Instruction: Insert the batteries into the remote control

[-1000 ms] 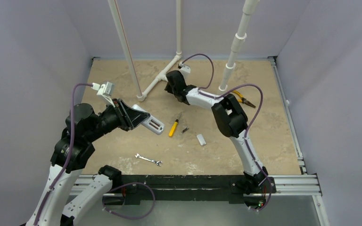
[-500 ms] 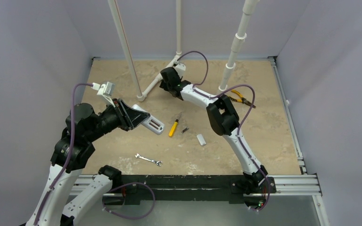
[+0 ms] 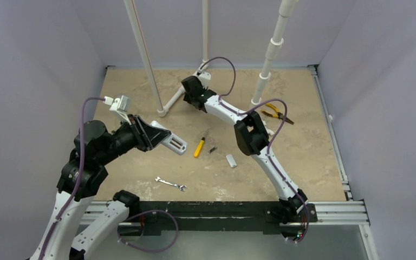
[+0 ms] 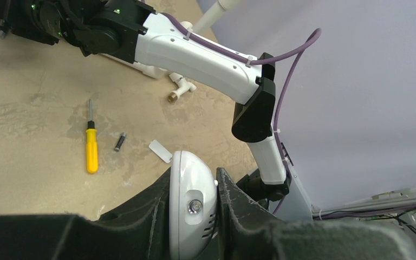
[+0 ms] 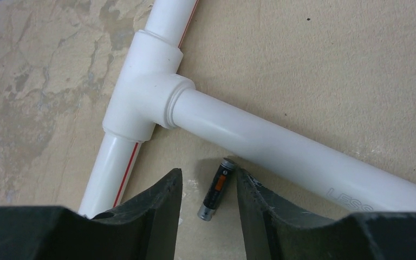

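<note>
Left hand clamped on the slim white plastic remote control; right hand half open over a small dark cylindrical battery.
The battery lies on the beige table between that hand's fingers, just beside a white plastic pipe.

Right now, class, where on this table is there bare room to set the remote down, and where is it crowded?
Bare: the near right corner, between the white cover and the right rail; also the far left corner, left of the slanted pipe. Crowded: the middle, around the screwdriver, loose battery and remote.
</note>
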